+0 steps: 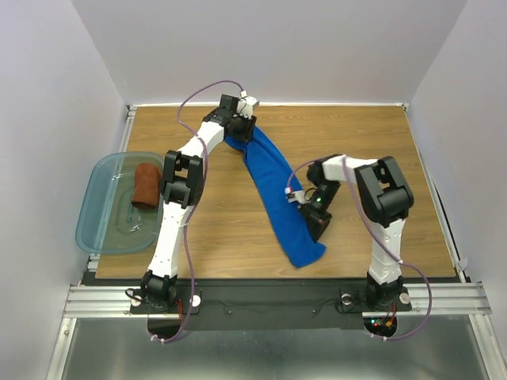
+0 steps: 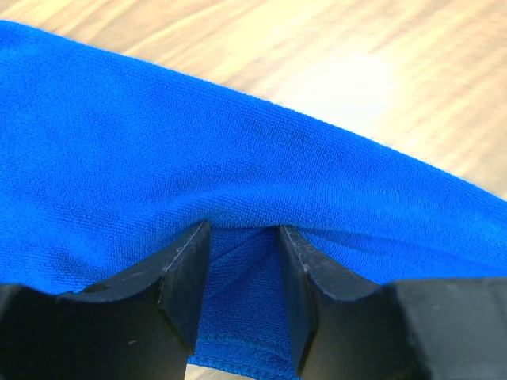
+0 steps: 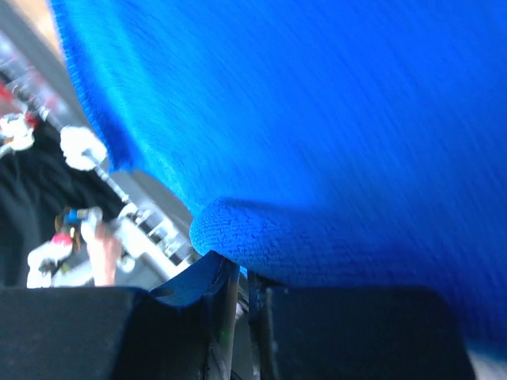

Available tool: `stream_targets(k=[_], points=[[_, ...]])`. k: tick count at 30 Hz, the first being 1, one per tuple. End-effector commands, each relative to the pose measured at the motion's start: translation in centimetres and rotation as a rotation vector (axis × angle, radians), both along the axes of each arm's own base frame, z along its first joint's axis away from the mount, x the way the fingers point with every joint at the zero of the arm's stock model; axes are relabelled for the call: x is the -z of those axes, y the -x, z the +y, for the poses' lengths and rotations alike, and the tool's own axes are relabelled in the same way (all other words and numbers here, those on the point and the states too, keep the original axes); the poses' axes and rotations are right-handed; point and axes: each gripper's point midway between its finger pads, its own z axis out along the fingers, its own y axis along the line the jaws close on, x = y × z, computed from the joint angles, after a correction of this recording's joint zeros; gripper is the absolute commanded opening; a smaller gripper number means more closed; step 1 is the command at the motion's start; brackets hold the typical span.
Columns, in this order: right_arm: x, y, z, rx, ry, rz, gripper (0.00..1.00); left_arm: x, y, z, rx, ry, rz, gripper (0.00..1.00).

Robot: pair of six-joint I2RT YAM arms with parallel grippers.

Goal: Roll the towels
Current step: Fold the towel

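Bright, even light; right wrist view blurred.

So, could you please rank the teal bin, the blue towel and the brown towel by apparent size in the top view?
1. Teal bin, widest area.
2. Blue towel, longer but narrower.
3. Brown towel, rolled, clearly smallest.

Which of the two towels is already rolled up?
The rust-brown towel, a compact roll sitting in the teal plastic bin at the left. The blue towel lies stretched out long across the wooden table, unrolled.
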Motion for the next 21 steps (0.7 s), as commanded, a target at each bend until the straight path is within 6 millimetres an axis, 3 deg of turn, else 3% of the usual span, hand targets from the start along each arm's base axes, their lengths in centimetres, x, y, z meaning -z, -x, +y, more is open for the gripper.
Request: stream_targets(k=[1,4,8,9,12,14,15,18,20,21], points=[[1.8,0.5,5.9,-0.088,-0.125,-0.036,0.14,-2.1,0.9,-2.6,0.106,0.07,-0.006,0.52],[1.9,1.9,8.9,-0.121,-0.174,-0.019,0.13,-4.4,0.2,-2.2,0.087,0.083,-0.052,0.54],[1.7,4.3,10.1,-0.171,-0.199,0.005,0.14,-8.0,0.1,-1.0,0.07,0.098,-0.1,0.56],[1.4,4.9,10.2,-0.188,-0.208,0.009,0.17,-9.9,0.2,-0.6,0.078,0.089,-0.139,0.56],[-0.5,4.9,10.3,-0.206,-0.248,-0.043,0.25,-12.1,1.1,0.6,0.083,0.042,-0.18,0.57],[-1.8,3.4,10.2,-0.209,-0.26,-0.124,0.3,-12.0,2.1,1.1,0.078,0.037,-0.165,0.58],[-3.5,1.3,10.2,-0.19,-0.288,-0.208,0.32,-13.8,2.7,1.3,0.082,0.059,-0.185,0.58],[-7.3,-3.3,10.8,-0.143,-0.345,-0.361,0.34,-16.6,4.5,2.0,0.097,0.134,-0.226,0.6],[-8.7,-6.6,9.9,-0.083,-0.355,-0.43,0.35,-17.2,5.1,2.9,0.083,0.191,-0.25,0.61],[-10.0,-9.6,9.7,-0.045,-0.374,-0.491,0.33,-19.7,5.9,3.1,0.084,0.232,-0.286,0.62]])
